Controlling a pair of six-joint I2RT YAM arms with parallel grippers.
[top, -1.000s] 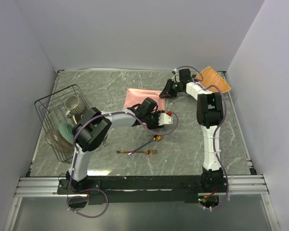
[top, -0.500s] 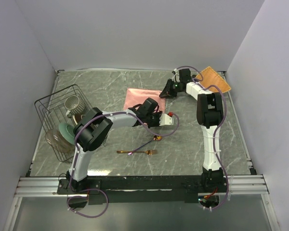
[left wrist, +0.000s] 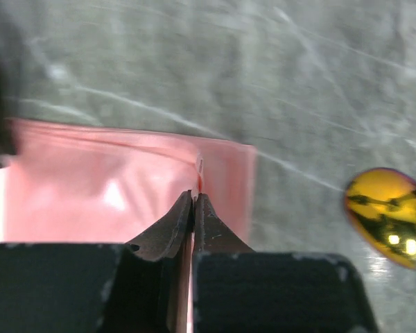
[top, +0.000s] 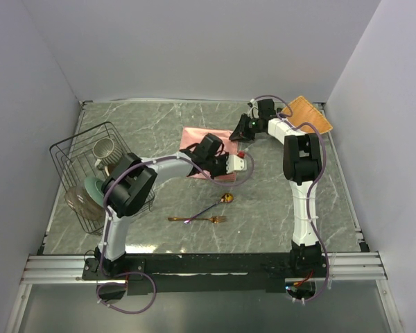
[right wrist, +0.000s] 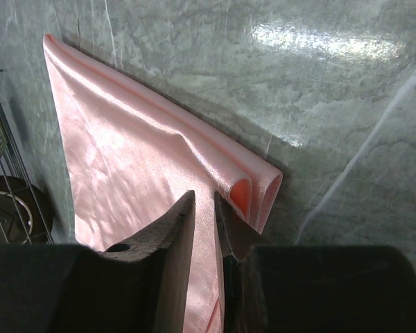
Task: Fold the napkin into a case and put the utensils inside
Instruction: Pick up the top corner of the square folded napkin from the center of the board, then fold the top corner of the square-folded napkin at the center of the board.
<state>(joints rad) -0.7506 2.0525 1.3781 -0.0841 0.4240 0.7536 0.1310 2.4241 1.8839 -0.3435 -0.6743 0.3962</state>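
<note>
The salmon-pink napkin (top: 194,139) lies folded in layers on the marble table. My left gripper (top: 234,168) sits at its near right corner. In the left wrist view the jaws (left wrist: 195,194) are shut on a thin edge of the napkin (left wrist: 90,187). My right gripper (top: 237,133) is at the far right corner, and its jaws (right wrist: 204,198) stand slightly open over the napkin (right wrist: 125,159) beside the looped fold. The gold spoon (top: 220,202) lies just below the napkin, its bowl (left wrist: 388,215) on the near side of my left fingers. Nearer still lies the gold fork (top: 197,220).
A black wire rack (top: 90,173) with a mug and plates stands at the left. An orange-tan woven mat (top: 306,114) lies in the far right corner. White walls close the table on three sides.
My left gripper shifted slightly at the napkin's near right corner and closed on its edge. The right arm stayed where it was.
</note>
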